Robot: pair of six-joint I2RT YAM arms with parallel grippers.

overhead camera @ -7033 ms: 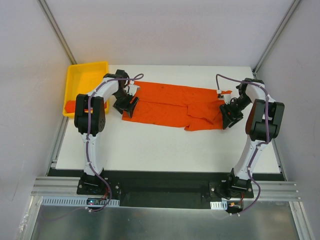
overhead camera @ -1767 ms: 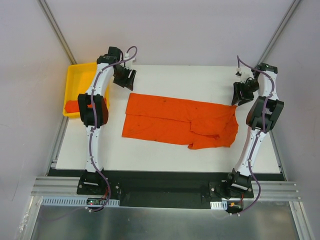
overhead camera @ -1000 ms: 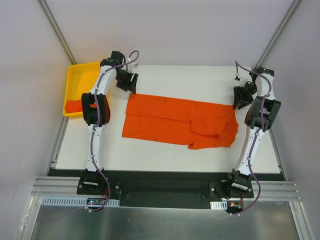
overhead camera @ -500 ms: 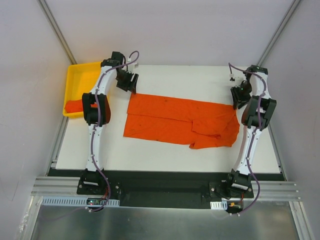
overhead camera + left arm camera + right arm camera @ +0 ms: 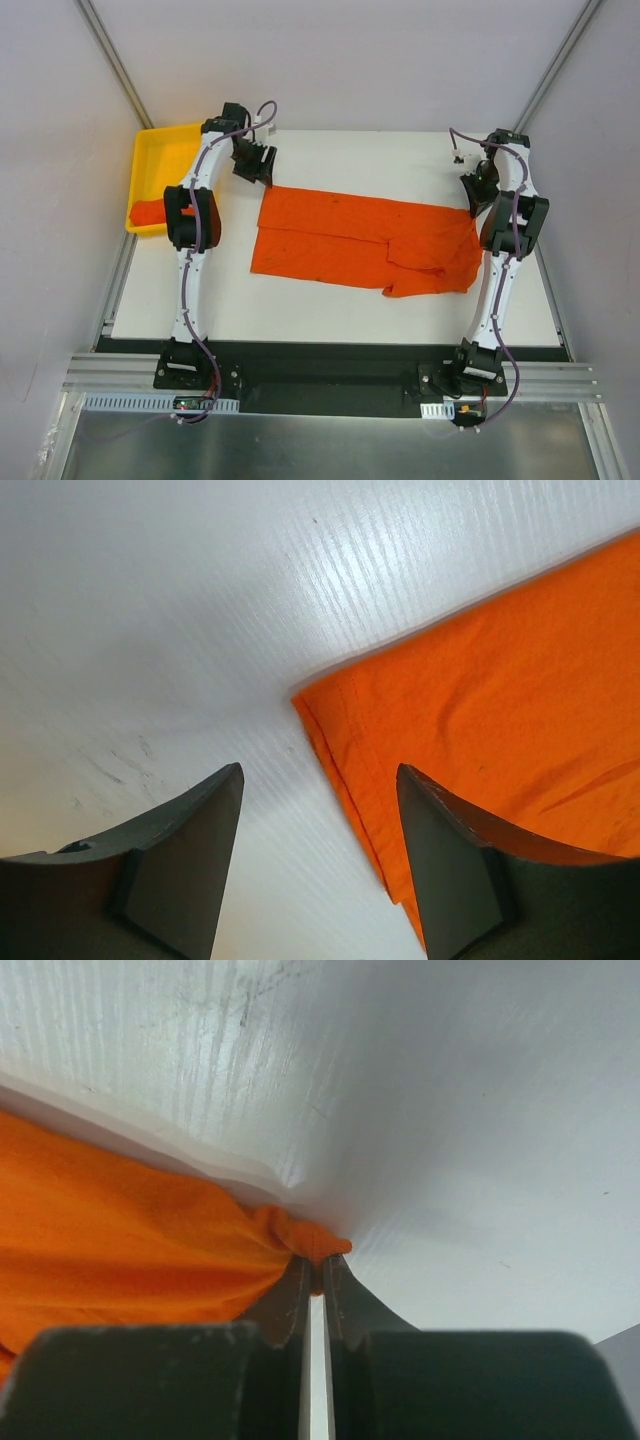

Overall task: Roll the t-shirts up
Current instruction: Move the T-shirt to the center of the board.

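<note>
Pinching the t-shirt (image 5: 360,235) by its far-right corner: right gripper (image 5: 318,1265) just closed.
The shirt lies flat across the middle of the table (image 5: 340,300). The right jaws, spread a second ago, now clamp the bunched corner. The left gripper (image 5: 318,772) hangs spread over the far-left corner, touching nothing. That corner is probably grasped next, before rolling.

White table (image 5: 350,300) — orange t-shirt (image 5: 340,230) spread across it.

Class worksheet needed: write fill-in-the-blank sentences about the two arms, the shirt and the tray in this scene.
1. The right gripper is ____ on a corner of the t-shirt.
2. The left gripper is ____, holding nothing.
3. The tray is coloured ____.
Missing words: shut; open; yellow.
</note>
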